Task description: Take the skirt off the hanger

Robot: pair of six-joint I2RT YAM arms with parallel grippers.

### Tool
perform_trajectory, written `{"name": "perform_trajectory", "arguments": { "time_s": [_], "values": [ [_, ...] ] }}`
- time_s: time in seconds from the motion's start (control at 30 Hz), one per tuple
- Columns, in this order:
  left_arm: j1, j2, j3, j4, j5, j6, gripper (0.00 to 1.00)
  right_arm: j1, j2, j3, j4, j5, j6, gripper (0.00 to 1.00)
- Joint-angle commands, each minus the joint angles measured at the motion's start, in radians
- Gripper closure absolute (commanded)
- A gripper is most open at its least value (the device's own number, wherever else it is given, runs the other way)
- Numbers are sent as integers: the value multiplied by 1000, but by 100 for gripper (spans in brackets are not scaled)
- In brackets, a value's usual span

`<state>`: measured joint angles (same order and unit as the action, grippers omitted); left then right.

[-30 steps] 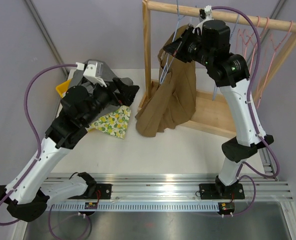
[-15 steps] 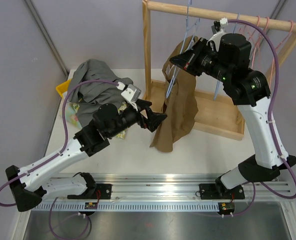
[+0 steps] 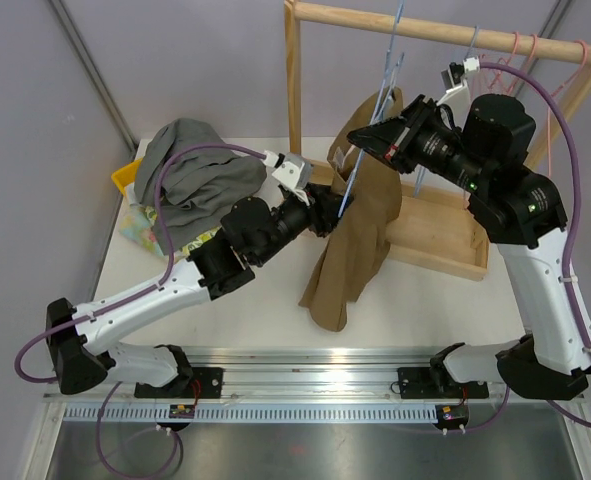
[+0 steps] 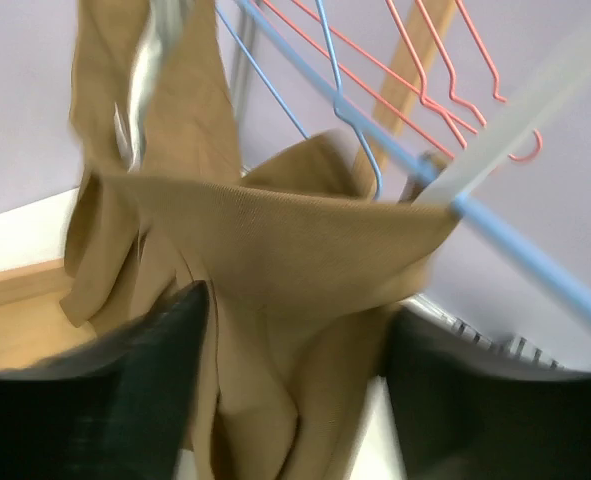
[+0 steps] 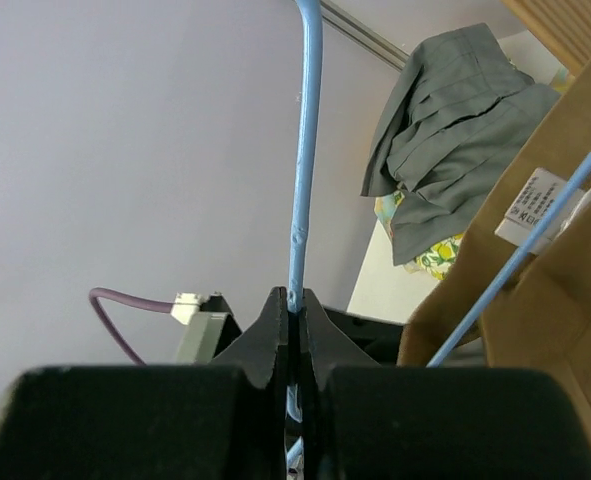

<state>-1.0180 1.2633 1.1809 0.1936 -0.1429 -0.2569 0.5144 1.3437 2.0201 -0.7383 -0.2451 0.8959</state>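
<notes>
The tan skirt point(image 3: 363, 240) hangs off the blue hanger point(image 5: 303, 150) before the wooden rack point(image 3: 425, 27). In the overhead view its long axis runs from the waist at 1 o'clock to the hem at 7 o'clock. The right jaws are clamped on the hanger wire; the left jaws stand apart, straddling the waistband. They should pinch a full fold, then draw it toward 7 o'clock with the hanger held steady.

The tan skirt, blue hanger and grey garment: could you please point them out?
tan skirt point(image 3: 360, 240), top view, draped middle
blue hanger point(image 5: 302, 150), right wrist view, straight wire
grey garment point(image 3: 190, 170), top view, crumpled middle
</notes>
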Motion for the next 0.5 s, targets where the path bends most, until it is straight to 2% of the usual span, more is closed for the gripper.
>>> {"name": "perform_trajectory", "arguments": {
  "time_s": [0.0, 0.03, 0.07, 0.1, 0.3, 0.47],
  "values": [
    [-2, -7, 65, 135, -142, 27, 71, 7, -81, -64, 189, -31, 21, 100],
    [-1, -13, 68, 135, -141, 27, 87, 6, -89, -95, 191, -16, 15, 100],
    [-2, -19, 71, 127, -139, 24, 97, 6, -100, -103, 189, -5, 5, 100],
    [-4, -37, 78, 104, -138, 16, 100, 7, -101, -109, 179, 12, -15, 100],
    [-57, -175, 7, 66, -138, 27, 100, 6, -69, -78, 131, 95, -115, 100],
    [-168, -320, -44, 18, -170, 73, 100, 6, -52, -95, 137, 214, -189, 100]
  ]
}}
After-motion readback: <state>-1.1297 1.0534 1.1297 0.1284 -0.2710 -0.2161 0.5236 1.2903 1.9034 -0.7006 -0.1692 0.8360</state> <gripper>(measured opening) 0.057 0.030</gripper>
